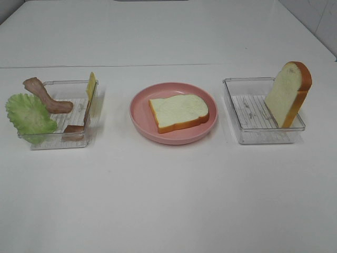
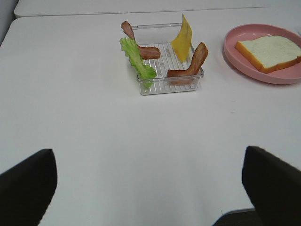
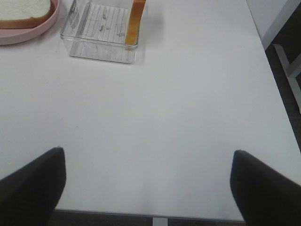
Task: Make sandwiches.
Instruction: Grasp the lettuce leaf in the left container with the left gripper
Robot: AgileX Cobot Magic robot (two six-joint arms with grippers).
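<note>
White desk [image 1: 168, 200] shows sandwich-making barely begun: one bread slice [image 1: 179, 112] lies on the pink plate [image 1: 141, 120], with lettuce [image 1: 29, 113], bacon [image 1: 47, 97], cheese [image 1: 91, 87] and second slice [image 1: 287, 95] not yet stacked, left end effector [image 2: 150, 188] and right end effector [image 3: 148, 183] gaping empty.

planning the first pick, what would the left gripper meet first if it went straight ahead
Probably the clear tray, near its lettuce; only bare table lies before it, though depth is unclear.

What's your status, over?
Left gripper and right gripper open, empty. One slice flat on plate; lettuce, bacon, cheese at left tray; second slice standing in right tray. Nothing blocking.
</note>
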